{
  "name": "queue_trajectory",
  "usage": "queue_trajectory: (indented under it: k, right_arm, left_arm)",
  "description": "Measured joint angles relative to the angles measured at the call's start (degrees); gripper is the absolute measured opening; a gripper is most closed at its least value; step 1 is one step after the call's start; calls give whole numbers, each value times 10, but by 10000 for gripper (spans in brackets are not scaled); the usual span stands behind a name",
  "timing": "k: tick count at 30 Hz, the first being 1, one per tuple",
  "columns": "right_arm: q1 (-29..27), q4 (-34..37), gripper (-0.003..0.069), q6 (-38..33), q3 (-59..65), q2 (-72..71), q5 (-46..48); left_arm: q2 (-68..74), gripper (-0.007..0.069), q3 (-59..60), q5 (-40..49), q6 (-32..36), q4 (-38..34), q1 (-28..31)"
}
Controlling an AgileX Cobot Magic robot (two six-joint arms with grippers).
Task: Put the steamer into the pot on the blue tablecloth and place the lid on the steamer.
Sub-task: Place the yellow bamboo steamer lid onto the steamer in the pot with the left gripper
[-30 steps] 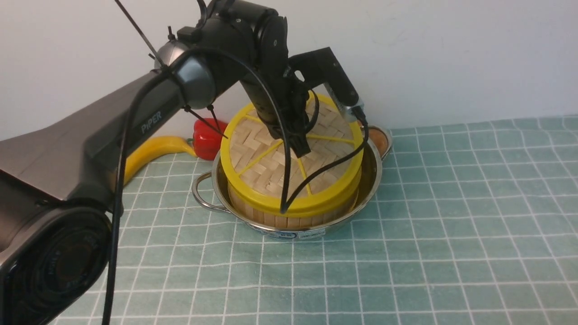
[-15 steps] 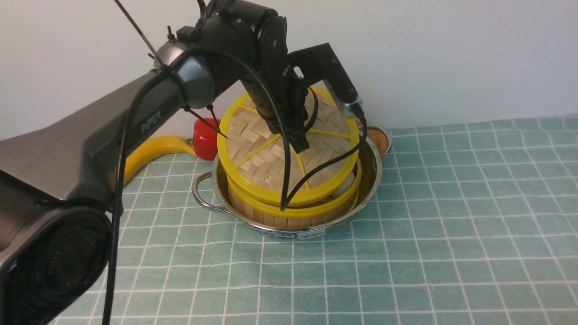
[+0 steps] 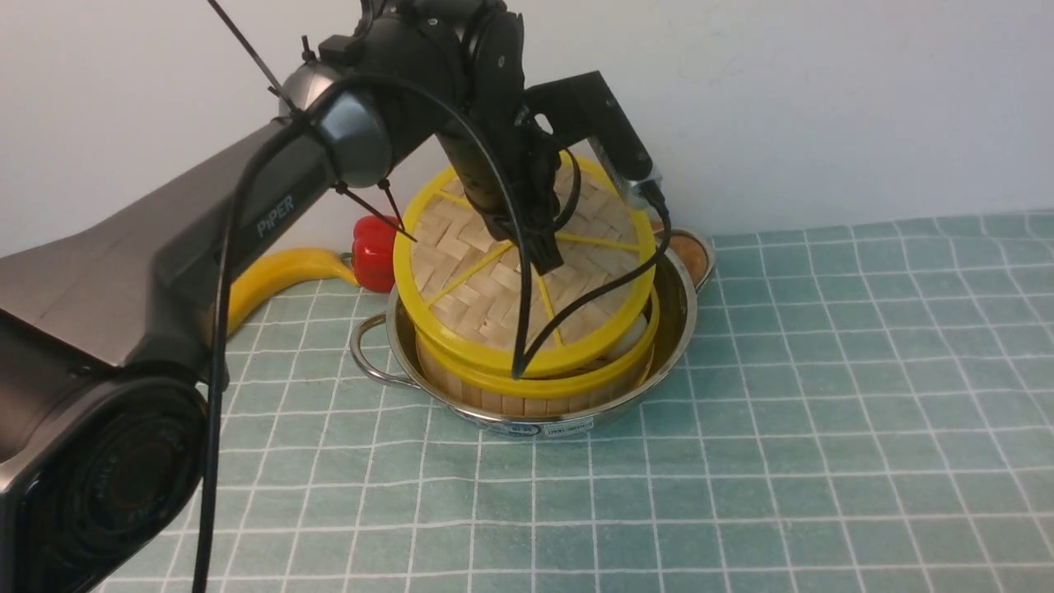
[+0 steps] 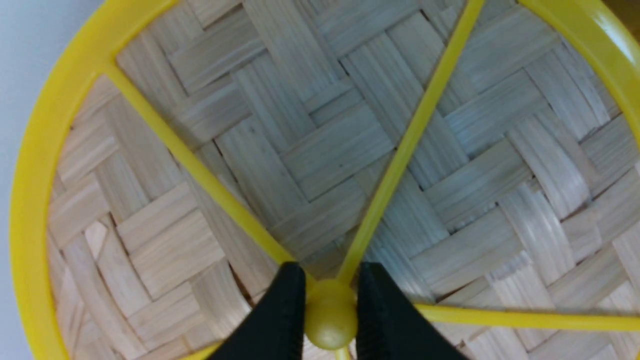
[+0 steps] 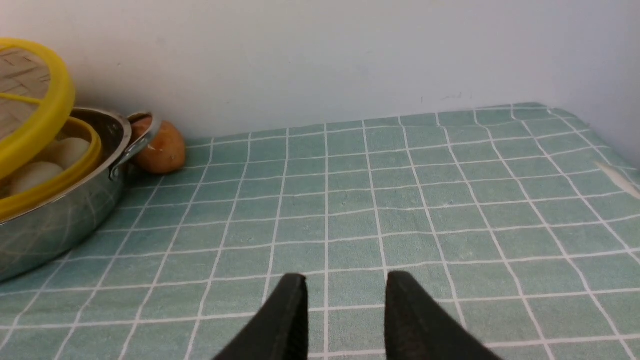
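The left end effector (image 4: 330,287) pinches the small yellow knob at the centre of the lid (image 4: 320,150), a black jaw pressed against each side. The lid hangs tilted just beneath it. One edge sits low against the steamer (image 3: 527,399) below, and the other is raised, so white buns show in the gap. To seat it well, I judge, level the disc, centre it over the steamer's yellow rim, lower it straight down, and only then let go. The steamer sits in the pot (image 3: 679,329) on the blue tablecloth (image 3: 782,428). The lid is a flat woven-bamboo disc with a thick yellow rim and thin yellow spokes. The right end effector (image 5: 345,305) is spread and empty, well apart.
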Motion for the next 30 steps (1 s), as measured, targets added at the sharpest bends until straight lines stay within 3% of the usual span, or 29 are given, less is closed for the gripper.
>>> queue_trajectory:
  k: [30]
  right_arm:
    - [0,0,240,0,0,0,0]
  left_arm:
    - [12,123,-2,2,25,-30,0]
